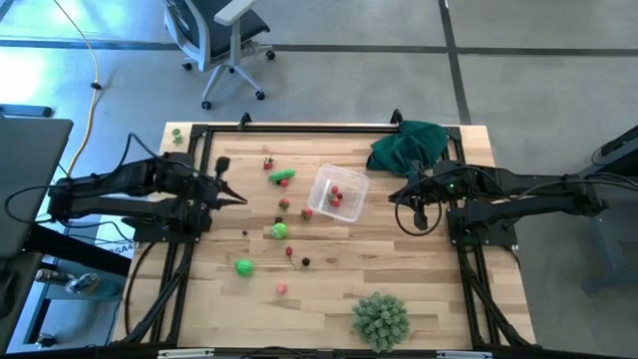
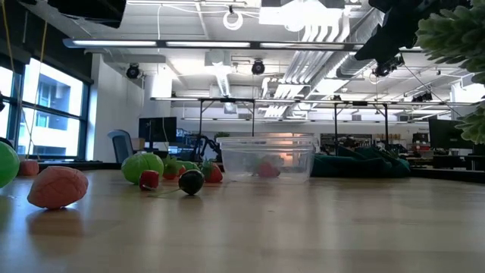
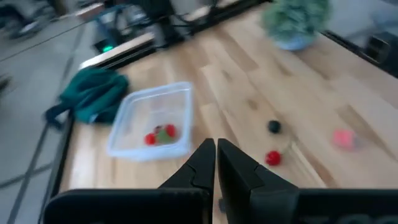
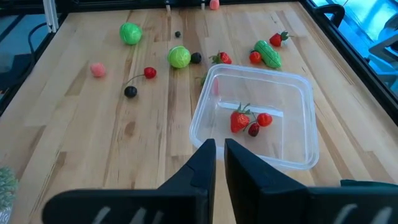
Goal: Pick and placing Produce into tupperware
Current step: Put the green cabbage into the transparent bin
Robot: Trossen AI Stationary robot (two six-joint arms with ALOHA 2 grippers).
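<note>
The left hand (image 1: 237,196) hangs over the left side of the worktop (image 1: 429,269) with its fingers pressed together, holding nothing, and points across toward the middle. The loose produce lies straight ahead of it and nearer to it than to the other arm. Closest are a small red piece (image 1: 284,202) just ahead and the green cucumber-shaped piece (image 1: 281,177) a little farther off toward the far edge. The cucumber piece's long axis runs roughly along the line of this hand's reach, so a grip across its narrow width looks the likely choice.

Past these pieces sits the tupperware (image 4: 261,71), between the two hands and open at the top. The right hand (image 1: 396,195) hovers just beside its right wall, fingers all but together and empty. So the right arm is nearer the container and the left arm nearer the pieces yet to be moved.

By count there is one tupperware with three pieces inside: a strawberry (image 4: 239,120) and two smaller red ones. Loose on the worktop are three larger greens: the cucumber piece, a leafy one (image 1: 279,230) and a round ball (image 1: 243,266). About nine small red, pink or dark pieces lie around them, though the tiniest are hard to tell apart.
</note>
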